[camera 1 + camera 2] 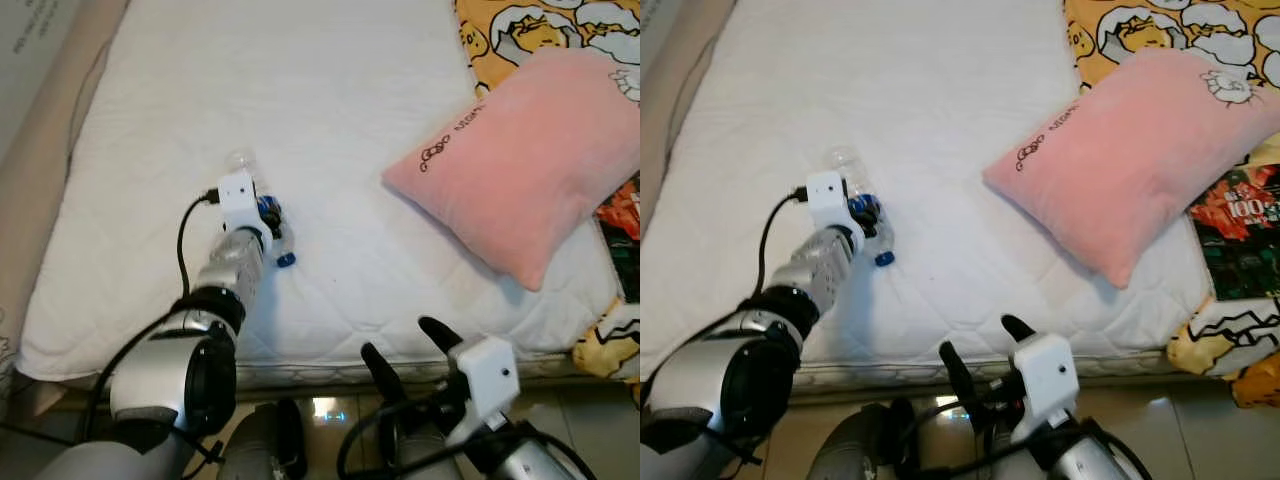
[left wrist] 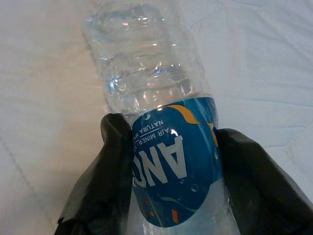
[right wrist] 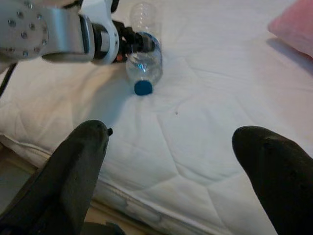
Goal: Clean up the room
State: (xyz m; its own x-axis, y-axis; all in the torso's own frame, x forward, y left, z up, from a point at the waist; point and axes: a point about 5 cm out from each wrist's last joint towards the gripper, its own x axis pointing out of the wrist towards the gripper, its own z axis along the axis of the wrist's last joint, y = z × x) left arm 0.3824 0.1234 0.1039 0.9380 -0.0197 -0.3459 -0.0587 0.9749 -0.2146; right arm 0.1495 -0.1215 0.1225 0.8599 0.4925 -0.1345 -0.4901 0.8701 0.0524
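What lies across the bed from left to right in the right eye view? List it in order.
left gripper closed on the plastic bottle → pink pillow → magazine, all on or beside the white mattress.

Premises: a bedroom in a home. Evidence: a bed with a white quilted mattress cover [image 1: 330, 120], a pink plush pillow [image 1: 520, 160] lying on it, a yellow cartoon-print blanket [image 1: 520, 25] beside the pillow, and pale floor tiles [image 1: 1200, 430] at the bed's foot.
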